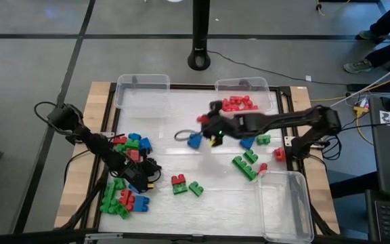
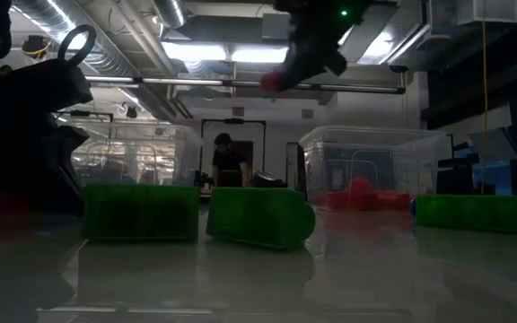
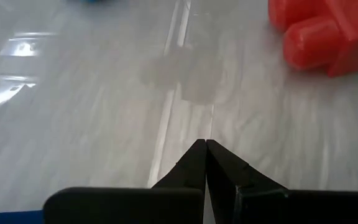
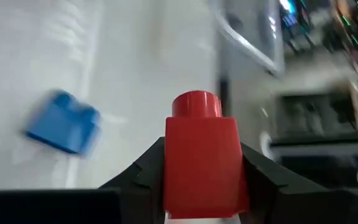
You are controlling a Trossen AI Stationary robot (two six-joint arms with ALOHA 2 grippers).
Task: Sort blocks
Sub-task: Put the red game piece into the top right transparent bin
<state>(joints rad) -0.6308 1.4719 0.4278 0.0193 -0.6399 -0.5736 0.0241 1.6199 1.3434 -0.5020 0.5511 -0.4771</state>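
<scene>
High view showed me loose red, green and blue studded plastic blocks scattered over the white surface. My right gripper, above mid-surface, clamped a small red studded block, stud pointing away from the wrist, a blue block lying beyond it. The clear far bin held red blocks. My left gripper sat fully closed and empty by the near-left pile.

Small red studded plastic block: glossy, smooth. Clear plastic bins: shiny. White tabletop: smooth, reflective. Pale wood table edge: matt.
</scene>
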